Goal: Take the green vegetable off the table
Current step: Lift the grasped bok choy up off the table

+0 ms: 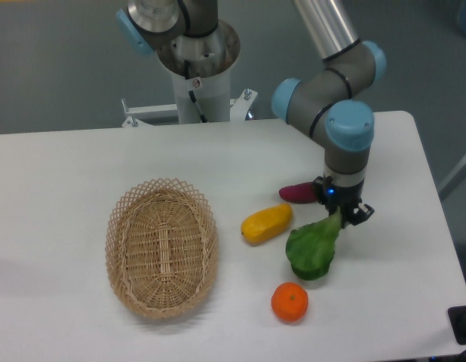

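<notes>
A UR5e arm's claw (340, 213) pinches the pale stem of the toy bok choy (313, 249), whose dark leaves hang toward the white worktop (59, 166); whether they touch it cannot be told. The grasp looks made, so a straight lift comes next. A yellow oblong vegetable (266, 223) lies just beside, a purple one (297, 193) behind the claw, an orange (289, 302) near the leaves, and a wicker basket (162, 247) well apart. Nothing blocks the lift.

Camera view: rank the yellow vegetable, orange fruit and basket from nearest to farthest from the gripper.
From the gripper:
1. Yellow vegetable, just to its image-left.
2. Orange fruit, below it, toward the front edge.
3. Basket, far image-left.
</notes>
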